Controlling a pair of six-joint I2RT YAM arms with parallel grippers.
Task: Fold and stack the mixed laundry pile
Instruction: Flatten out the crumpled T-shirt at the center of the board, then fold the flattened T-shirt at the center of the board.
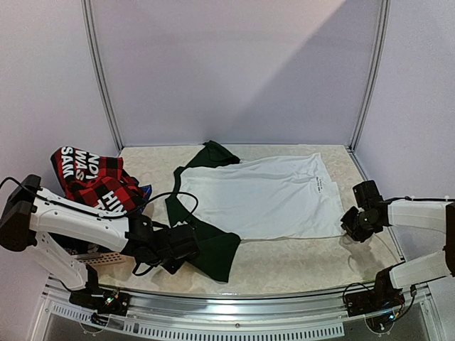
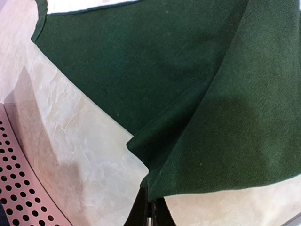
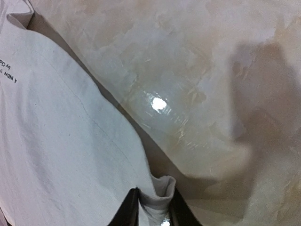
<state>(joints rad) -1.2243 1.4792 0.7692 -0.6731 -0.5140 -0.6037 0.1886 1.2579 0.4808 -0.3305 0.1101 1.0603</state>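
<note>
T-shirt [image 1: 263, 195], white body with dark green sleeves, spread flat mid-table [image 1: 284, 266]. At left edge, red-black plaid shirt [image 1: 92, 177] heaped. Near green sleeve edge pinched by left gripper [image 2: 151, 213], fingers pressed together. White hem corner bunched between fingers of right gripper [image 3: 153, 209].

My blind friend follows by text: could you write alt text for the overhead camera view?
A white T-shirt with dark green sleeves lies spread flat on a pale table, the left claw pinching its near sleeve and the right claw pinching its hem corner. A red-black plaid shirt with white lettering lies bunched at the left.
</note>
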